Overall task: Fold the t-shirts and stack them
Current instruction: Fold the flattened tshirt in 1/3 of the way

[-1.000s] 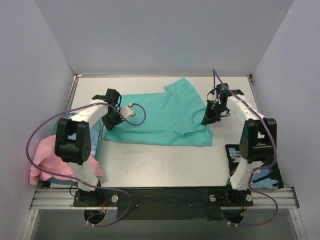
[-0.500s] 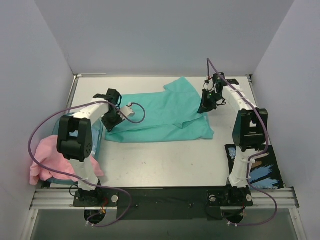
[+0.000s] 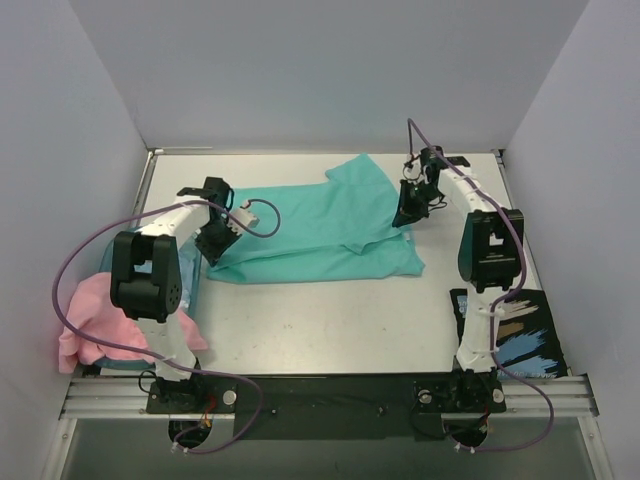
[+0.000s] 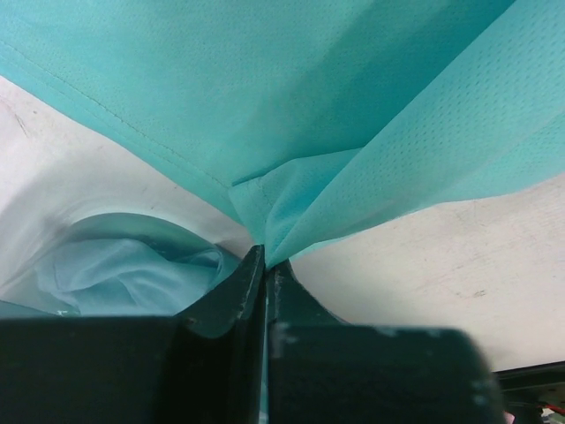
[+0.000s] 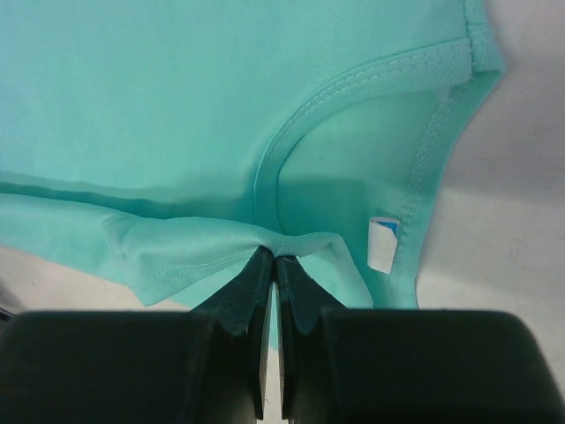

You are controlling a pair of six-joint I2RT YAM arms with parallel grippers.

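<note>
Several shirts here. The teal shirt (image 3: 320,235) lies across the far half of the desk (image 3: 320,320). It looks folded over lengthwise, with one sleeve poking out toward the back wall. The left fingers (image 4: 256,274) are pressed together on a hem corner at the shirt's left end, with cloth bunched right at the tips. The right fingers (image 5: 265,269) are pinching a fold of cloth just by the collar, and the little white tag (image 5: 382,243) sits just right of them.

The pink shirt (image 3: 90,320) is a crumpled heap at the near left edge, by the blue tub (image 4: 132,269) next to the left arm. I can't tell if it's in the tub or draped over it. It's well apart from the teal one. A folded black shirt with a coloured print lies near right, beside the right arm.
</note>
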